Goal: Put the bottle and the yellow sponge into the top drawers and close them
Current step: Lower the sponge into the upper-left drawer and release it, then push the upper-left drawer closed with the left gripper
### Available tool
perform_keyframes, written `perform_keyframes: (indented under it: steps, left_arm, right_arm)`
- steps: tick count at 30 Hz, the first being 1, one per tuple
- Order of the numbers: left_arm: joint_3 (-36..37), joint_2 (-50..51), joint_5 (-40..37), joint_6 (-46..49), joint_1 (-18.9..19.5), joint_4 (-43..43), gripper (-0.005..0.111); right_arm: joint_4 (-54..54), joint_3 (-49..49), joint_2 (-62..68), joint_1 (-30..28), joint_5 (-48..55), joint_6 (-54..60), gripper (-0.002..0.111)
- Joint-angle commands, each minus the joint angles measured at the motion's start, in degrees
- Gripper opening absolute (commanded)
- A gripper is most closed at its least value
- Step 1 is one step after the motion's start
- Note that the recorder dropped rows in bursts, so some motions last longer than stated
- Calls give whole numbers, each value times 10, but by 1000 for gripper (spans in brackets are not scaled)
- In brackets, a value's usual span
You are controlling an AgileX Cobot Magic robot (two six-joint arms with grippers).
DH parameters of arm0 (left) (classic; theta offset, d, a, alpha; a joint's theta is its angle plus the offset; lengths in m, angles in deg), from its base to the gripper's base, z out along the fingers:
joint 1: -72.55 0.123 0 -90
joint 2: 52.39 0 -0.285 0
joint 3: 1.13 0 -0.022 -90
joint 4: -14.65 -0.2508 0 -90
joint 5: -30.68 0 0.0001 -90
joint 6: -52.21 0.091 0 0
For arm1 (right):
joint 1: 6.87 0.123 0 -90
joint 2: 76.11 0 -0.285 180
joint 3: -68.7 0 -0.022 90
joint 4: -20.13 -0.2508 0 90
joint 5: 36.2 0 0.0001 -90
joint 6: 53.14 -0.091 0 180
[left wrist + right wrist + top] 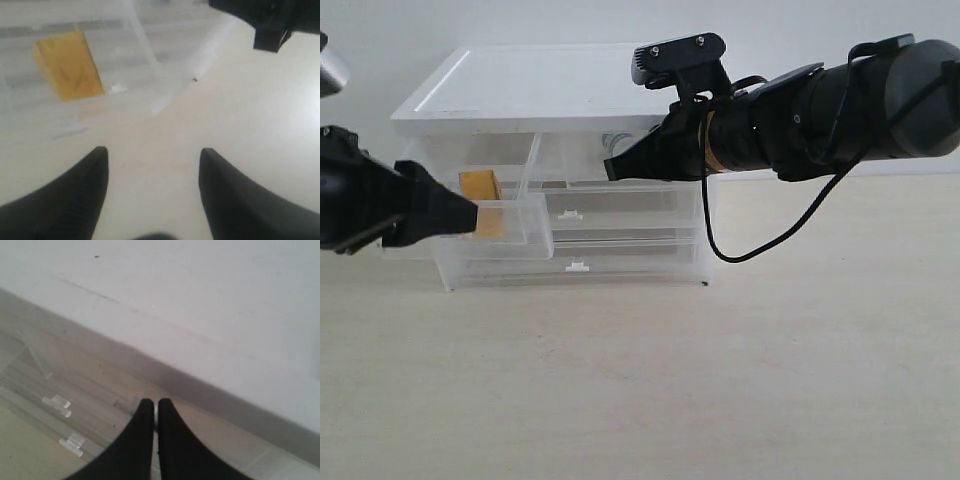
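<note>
The yellow sponge (480,189) lies in the open left drawer (527,228); my left gripper (152,155) is released, right gripper (152,403) clenched.

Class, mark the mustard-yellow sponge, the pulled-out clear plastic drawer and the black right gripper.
Mustard-yellow sponge (67,65), left wrist view, broad face.
Pulled-out clear plastic drawer (528,228), exterior view, front wall.
Black right gripper (155,404), right wrist view, between fingertips.

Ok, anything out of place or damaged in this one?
Nothing looks spilled or broken. The only thing standing out is the top left drawer, pulled out of the cabinet with the yellow sponge inside; it is simply not closed yet. The open left gripper sits near it.
</note>
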Motion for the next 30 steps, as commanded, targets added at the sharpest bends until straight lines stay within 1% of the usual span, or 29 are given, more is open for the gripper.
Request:
perform_keyframes:
  steps: [1,8,11,14,18,21,30]
  left_arm:
    - [37,-2,34,-5,-2,3,51]
    - [55,0,59,-5,-2,3,51]
    - [55,10,91,-5,-2,3,51]
    - [55,27,113,-2,-2,3,51]
    - [55,59,123,5,-2,3,51]
    - [55,78,158,5,-2,3,51]
    - [33,104,164,5,-2,6,51]
  right_arm:
    - [0,7,1,0,-23,-3,0]
    - [0,7,1,0,-23,-2,0]
    - [0,7,1,0,-26,-2,0]
    - [0,7,1,0,-27,-2,0]
    - [0,7,1,0,-27,-2,0]
    - [0,7,1,0,-27,-2,0]
    - [0,7,1,0,-27,3,0]
